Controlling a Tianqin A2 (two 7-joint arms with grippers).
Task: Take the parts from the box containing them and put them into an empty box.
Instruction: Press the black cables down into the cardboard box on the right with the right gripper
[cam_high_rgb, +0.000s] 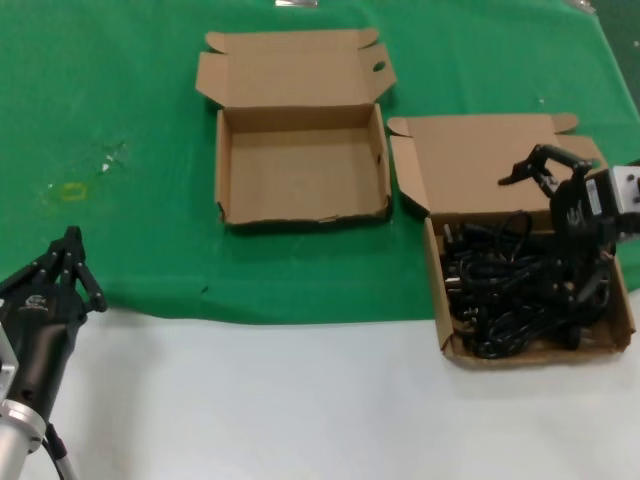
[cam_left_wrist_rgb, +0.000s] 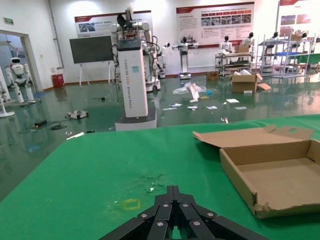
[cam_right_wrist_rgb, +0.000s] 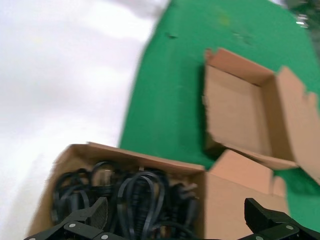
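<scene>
Parts filled lower-right box; upper-centre box bare. Right gripper spread above; left gripper pressed together, lower left.

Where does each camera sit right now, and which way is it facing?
Head: looks down on the empty box, the box of power cords, both arms.
Left wrist: behind the shut left gripper, facing across the green cloth into the hall.
Right wrist: above the cords, the open right gripper's fingers showing.
All three share the empty box.
</scene>
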